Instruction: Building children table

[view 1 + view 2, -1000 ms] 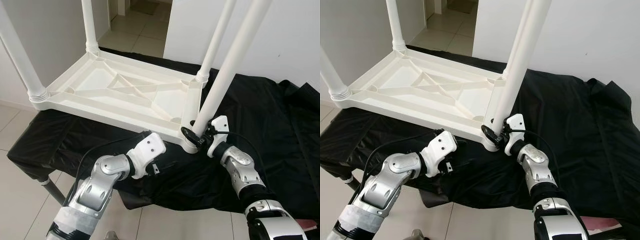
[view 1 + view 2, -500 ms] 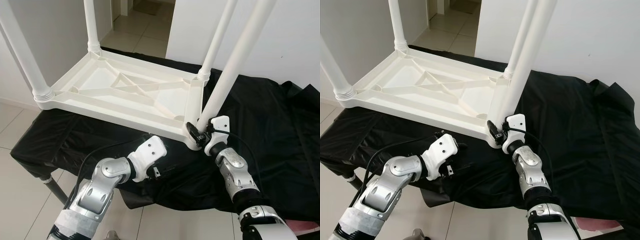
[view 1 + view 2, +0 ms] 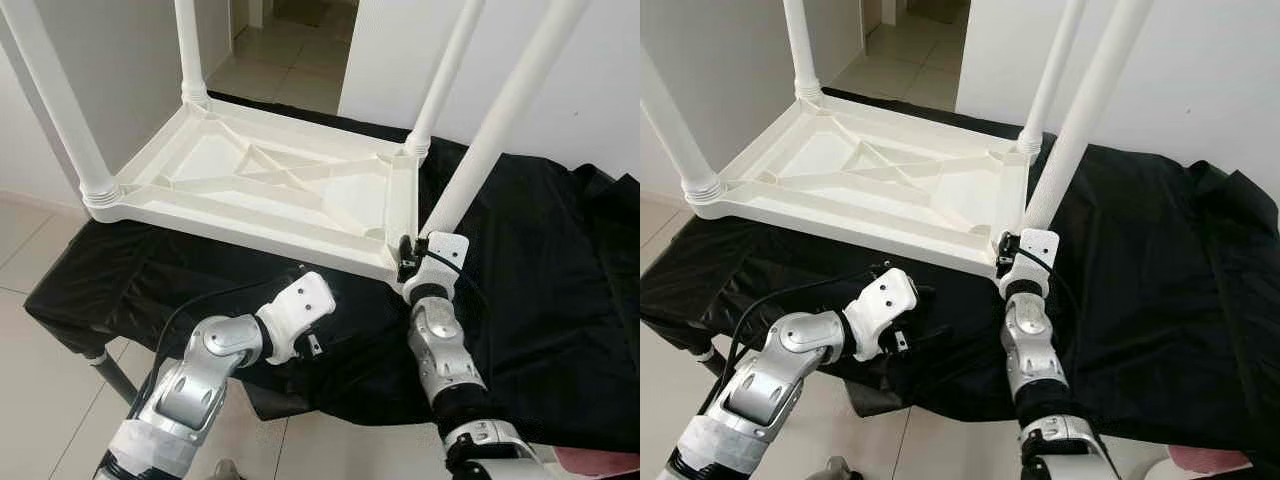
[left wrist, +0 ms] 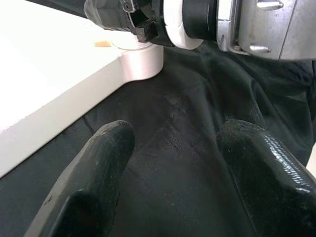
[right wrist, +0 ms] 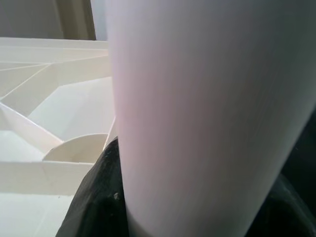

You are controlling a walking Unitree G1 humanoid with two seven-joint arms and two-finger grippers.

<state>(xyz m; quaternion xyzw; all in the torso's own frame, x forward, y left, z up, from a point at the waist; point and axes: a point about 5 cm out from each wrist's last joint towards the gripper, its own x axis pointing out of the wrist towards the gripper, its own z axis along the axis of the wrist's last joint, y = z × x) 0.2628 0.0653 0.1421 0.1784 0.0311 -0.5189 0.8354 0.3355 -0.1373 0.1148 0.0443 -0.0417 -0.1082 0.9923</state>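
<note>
Upturned table point(image 3: 270, 190) lies on the cloth point(image 3: 540, 290) (legs up); right pincer point(image 3: 408, 262) apparently at its near-right leg point(image 3: 500, 120).

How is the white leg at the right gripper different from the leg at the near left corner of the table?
The right leg leans away from its corner; the left leg stands straight. The right gripper is shut on the right leg near its base, at the tabletop corner; nothing touches the left leg. The left leg's ribbed collar is seated in its socket; the right leg's base is hidden. Both are long white round tubes.
</note>
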